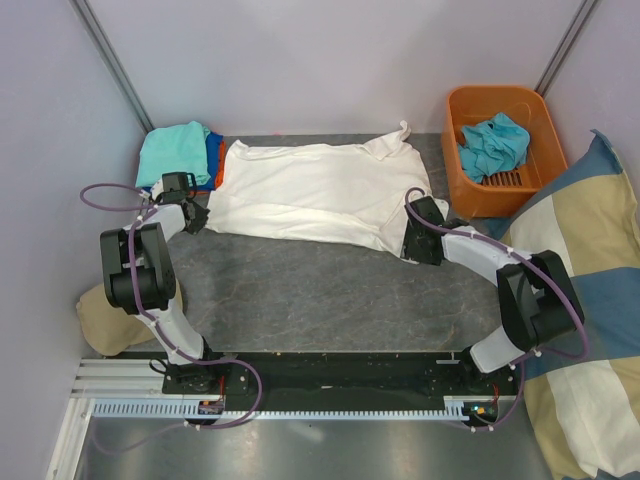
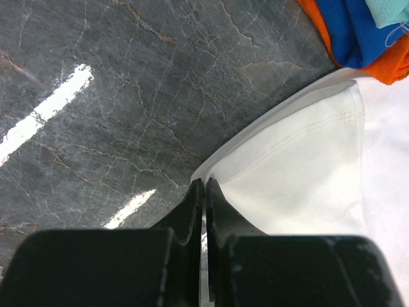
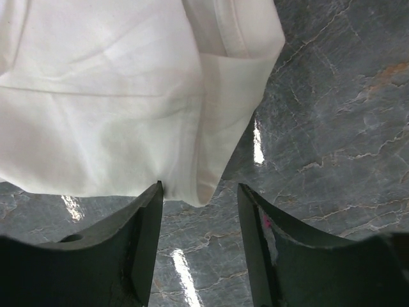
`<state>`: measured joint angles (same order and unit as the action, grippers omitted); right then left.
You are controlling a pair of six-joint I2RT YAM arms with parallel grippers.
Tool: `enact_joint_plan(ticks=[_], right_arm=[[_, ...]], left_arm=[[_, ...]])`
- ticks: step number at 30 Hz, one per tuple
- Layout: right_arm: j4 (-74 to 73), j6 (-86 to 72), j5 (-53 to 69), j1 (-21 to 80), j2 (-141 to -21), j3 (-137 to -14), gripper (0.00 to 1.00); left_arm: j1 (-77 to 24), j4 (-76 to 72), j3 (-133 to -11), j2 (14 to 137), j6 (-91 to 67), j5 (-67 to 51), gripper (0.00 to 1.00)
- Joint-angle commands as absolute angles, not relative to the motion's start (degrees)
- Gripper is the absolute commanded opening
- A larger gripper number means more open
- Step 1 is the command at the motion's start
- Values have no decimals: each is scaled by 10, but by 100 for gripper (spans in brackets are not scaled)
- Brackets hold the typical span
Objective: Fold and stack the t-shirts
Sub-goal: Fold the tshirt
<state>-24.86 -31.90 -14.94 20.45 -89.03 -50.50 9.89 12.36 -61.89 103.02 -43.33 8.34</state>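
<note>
Sideways, white t-shirt (image 1: 310, 190), hem leftward

Lab test cell: bare lilac walls (image 1: 300, 60), aluminium mounting rail (image 1: 110, 378).

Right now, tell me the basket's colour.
The basket is orange, clearest in the top external view.

Plain white t-shirt (image 1: 310, 190), teal t-shirt (image 1: 175, 148), blue t-shirt (image 2: 348, 32), orange t-shirt (image 2: 393, 67), grey surface (image 1: 320, 300) with pale marble veining, orange basket (image 1: 455, 130), teal garment (image 1: 493, 143) inside it, blue-and-cream checked cushion (image 1: 590, 300), tan cap (image 1: 105, 320), pale lilac walls (image 1: 300, 60), black arms (image 1: 135, 265) with white links
</note>
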Motion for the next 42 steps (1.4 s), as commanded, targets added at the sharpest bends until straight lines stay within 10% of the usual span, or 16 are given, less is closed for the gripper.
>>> enact_joint_plan(ticks=[1,10,15,42], right_arm=[[-226,-320,-140,203,-895,-497,56],[-214,-310,-143,201,-896,-491,36],[-214,-308,-145,200,-898,-489,0],[-359,-308,-203,160,-777,-458,0]], left_arm=[[103,127,-634,1016,-416,87,2],[103,128,-633,1013,-414,89,2],[104,131,-632,1010,-413,91,2],[106,192,-470,842,-432,85,2]])
